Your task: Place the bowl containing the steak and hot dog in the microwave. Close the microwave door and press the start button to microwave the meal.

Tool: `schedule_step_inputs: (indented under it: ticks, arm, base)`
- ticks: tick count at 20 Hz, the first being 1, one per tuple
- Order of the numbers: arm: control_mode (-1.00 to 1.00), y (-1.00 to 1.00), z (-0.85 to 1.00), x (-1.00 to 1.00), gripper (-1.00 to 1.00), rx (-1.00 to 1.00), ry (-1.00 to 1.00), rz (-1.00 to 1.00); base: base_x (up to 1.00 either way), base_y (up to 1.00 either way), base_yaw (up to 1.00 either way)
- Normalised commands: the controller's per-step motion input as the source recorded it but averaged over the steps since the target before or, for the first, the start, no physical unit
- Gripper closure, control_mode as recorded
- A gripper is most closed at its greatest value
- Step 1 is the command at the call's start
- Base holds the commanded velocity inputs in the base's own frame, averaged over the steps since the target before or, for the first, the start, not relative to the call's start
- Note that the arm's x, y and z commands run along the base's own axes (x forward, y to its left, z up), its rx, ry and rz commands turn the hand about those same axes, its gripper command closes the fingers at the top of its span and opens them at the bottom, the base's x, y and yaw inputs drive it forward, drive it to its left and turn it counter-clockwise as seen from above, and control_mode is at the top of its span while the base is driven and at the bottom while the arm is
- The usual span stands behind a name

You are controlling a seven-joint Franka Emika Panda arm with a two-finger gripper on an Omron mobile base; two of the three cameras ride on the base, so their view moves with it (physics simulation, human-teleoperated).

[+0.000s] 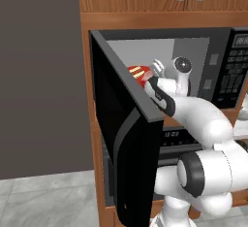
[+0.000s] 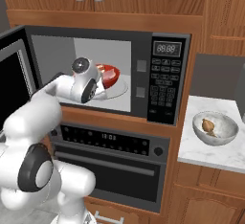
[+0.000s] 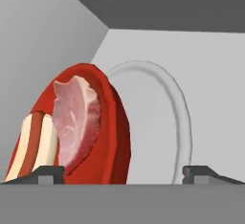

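Reaching into the microwave [image 2: 162, 79], I have my jaws spread wide, gripping nothing; in the hand view the two dark fingertips [image 3: 45, 174] stand far apart at the bottom edge. The bowl [image 3: 112, 132] sits inside the white cavity on the round glass turntable [image 3: 179, 117], just ahead of my hand and beside the left fingertip. In it lie the steak [image 3: 76, 120], a pink slab leaning against the red wall, and the hot dog [image 3: 33, 146] beside it, tan bun with a red sausage down the middle. From the right base view the bowl shows red behind my wrist. The microwave door [image 1: 123, 138] stands swung open to my left. On the surface to the right rests a grey bowl [image 2: 215, 128] holding a brown lump.
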Motion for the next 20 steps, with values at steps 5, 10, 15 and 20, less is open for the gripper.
schedule_step_inputs:
  ticks: [5, 10, 15, 20]
  arm:
    - [-1.0, -0.09, 0.04, -0.65, -1.0, 0.0, 0.0, 0.0]
    - [-1.0, -0.24, 0.15, -0.93, -1.0, -0.02, 0.0, 0.04]
    - [-1.0, -0.19, 0.13, -0.98, -1.0, -0.09, 0.0, 0.13]
    - [-1.0, -0.02, 0.13, -0.89, -1.0, -0.14, 0.0, 0.18]
  base:
    - [0.0, 0.0, 0.0]
    - [0.0, 0.0, 0.0]
    - [0.0, 0.0, 0.0]
    - [0.0, 0.0, 0.0]
